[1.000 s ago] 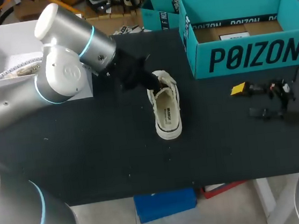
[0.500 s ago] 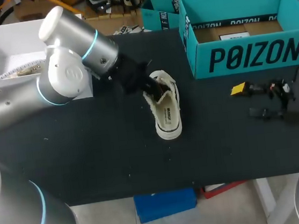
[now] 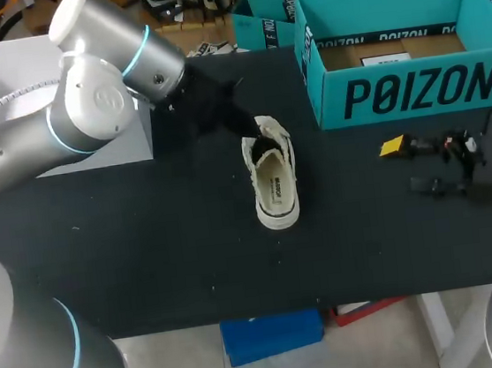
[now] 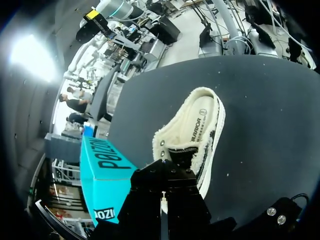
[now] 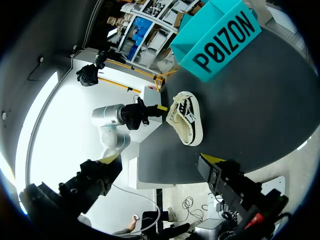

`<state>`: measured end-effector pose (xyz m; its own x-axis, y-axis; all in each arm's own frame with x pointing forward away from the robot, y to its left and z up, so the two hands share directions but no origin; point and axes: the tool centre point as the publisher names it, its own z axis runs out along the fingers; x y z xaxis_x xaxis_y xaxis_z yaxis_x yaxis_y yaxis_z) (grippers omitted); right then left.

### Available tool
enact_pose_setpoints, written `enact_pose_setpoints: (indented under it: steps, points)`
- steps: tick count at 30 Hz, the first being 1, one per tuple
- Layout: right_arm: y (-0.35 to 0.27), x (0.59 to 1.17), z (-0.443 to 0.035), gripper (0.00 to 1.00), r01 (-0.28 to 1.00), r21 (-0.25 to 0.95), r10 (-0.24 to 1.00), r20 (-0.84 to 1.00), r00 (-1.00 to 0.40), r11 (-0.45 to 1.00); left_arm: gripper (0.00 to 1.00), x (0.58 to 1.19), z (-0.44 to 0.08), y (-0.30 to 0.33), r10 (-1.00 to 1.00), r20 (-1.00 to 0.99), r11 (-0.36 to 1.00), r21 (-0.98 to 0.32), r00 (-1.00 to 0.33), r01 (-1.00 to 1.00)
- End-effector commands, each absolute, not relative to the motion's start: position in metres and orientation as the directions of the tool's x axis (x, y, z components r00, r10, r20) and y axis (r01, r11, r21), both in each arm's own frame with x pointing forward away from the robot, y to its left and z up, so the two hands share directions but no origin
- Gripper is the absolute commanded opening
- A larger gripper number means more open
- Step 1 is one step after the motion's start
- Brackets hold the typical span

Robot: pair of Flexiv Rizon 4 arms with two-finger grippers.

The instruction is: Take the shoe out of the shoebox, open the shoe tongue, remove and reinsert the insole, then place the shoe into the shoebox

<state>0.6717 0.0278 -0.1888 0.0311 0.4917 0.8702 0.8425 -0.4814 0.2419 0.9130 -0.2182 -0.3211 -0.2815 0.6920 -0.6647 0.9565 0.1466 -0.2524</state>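
Shoe [image 3: 272,181] is out of the box, sitting sole-down on the black table [image 3: 147,248] about mid-table. Its long axis runs front-to-back from the robot's side: heel twd the near edge, lace end twd the far edge. The teal shoebox [image 3: 413,89] is off to the right and further back, well apart from the shoe.

The left arm is obv the closer one. The left gripper [image 3: 254,140] comes in at an angle from the far left and sits right at the tongue [image 3: 269,133], at the mouth of the shoe. From the left wrist view the shoe stretches straight ahead of it, insole showing, heel at the far end. So any pull on the tongue prob goes back along the gripper's own line, away from the heel.

Gripper state: closed. Its black body covers the contact spot, so no way to say if it's pinching the tongue.

The right gripper [image 5: 161,159] is parked over the right side of the table, near the front of the box and well away from the shoe. It's spread wide w/ nothing in it.

Looks like the tongue-opening step, insole not out yet imo.
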Motion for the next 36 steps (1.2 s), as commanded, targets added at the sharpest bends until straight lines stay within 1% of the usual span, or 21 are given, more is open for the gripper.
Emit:
enact_pose_setpoints:
  steps: [1,5,8,9,10,11,12,13,14,15,16,18,19,20,21,27,36]
  points:
    - [0.028,0.672,-0.189,1.0,0.842,0.241,0.492,0.87,0.032,-0.482,0.0,0.919,-0.332,-0.231,0.708,-0.653,0.128,-0.254,-0.268,0.959]
    - [0.028,0.672,-0.189,1.0,0.842,0.241,0.492,0.87,0.032,-0.482,0.0,0.917,-0.326,-0.222,0.751,-0.614,0.123,-0.23,-0.241,0.966]
    - [0.028,0.672,-0.189,1.0,0.842,0.241,0.492,0.87,0.032,-0.482,0.0,0.917,-0.312,-0.208,0.794,-0.563,0.131,-0.208,-0.228,0.969]
    - [0.028,0.672,-0.189,1.0,0.842,0.241,0.492,0.87,0.032,-0.482,0.08,0.916,-0.306,-0.203,0.808,-0.545,0.131,-0.202,-0.223,0.971]
    - [0.028,0.672,-0.189,1.0,0.842,0.241,0.492,0.87,0.032,-0.482,0.34,0.916,-0.299,-0.198,0.819,-0.531,0.132,-0.194,-0.217,0.972]
    - [0.028,0.672,-0.189,1.0,0.842,0.241,0.492,0.87,0.032,-0.482,0.42,0.916,-0.293,-0.194,0.828,-0.519,0.133,-0.184,-0.211,0.974]
    - [0.028,0.672,-0.189,1.0,0.842,0.241,0.492,0.87,0.032,-0.482,0.41,0.916,-0.287,-0.19,0.842,-0.501,0.132,-0.173,-0.203,0.976]
    - [0.028,0.672,-0.189,1.0,0.842,0.241,0.492,0.87,0.032,-0.482,0.42,0.914,-0.282,-0.186,0.854,-0.48,0.133,-0.168,-0.199,0.977]
    - [0.028,0.672,-0.189,1.0,0.842,0.241,0.492,0.87,0.032,-0.482,0.49,0.913,-0.277,-0.183,0.867,-0.457,0.134,-0.167,-0.197,0.977]
    - [0.028,0.672,-0.189,1.0,0.842,0.241,0.492,0.87,0.032,-0.482,0.6,0.912,-0.275,-0.18,0.876,-0.442,0.131,-0.17,-0.194,0.977]
    - [0.028,0.672,-0.189,1.0,0.842,0.241,0.492,0.87,0.032,-0.482,0.63,0.91,-0.272,-0.178,0.881,-0.433,0.13,-0.167,-0.191,0.977]
    - [0.028,0.672,-0.189,1.0,0.842,0.241,0.492,0.87,0.032,-0.482,0.58,0.907,-0.268,-0.175,0.902,-0.392,0.126,-0.156,-0.179,0.98]
    - [0.028,0.672,-0.189,1.0,0.842,0.241,0.492,0.87,0.032,-0.482,0.52,0.905,-0.267,-0.174,0.906,-0.385,0.124,-0.154,-0.175,0.98]
    - [0.028,0.672,-0.189,1.0,0.842,0.241,0.492,0.87,0.032,-0.482,0.48,0.903,-0.267,-0.173,0.916,-0.364,0.121,-0.153,-0.169,0.981]
    - [0.028,0.672,-0.189,1.0,0.842,0.241,0.492,0.87,0.032,-0.482,0.47,0.901,-0.269,-0.171,0.925,-0.342,0.119,-0.148,-0.163,0.982]
    - [0.028,0.672,-0.189,1.0,0.842,0.241,0.492,0.87,0.032,-0.482,0.47,0.889,-0.283,-0.168,0.951,-0.273,0.109,-0.143,-0.145,0.984]
    - [0.028,0.672,-0.189,1.0,0.842,0.241,0.492,0.87,0.032,-0.482,0.48,0.881,-0.314,-0.172,0.969,-0.212,0.094,-0.17,-0.13,0.981]
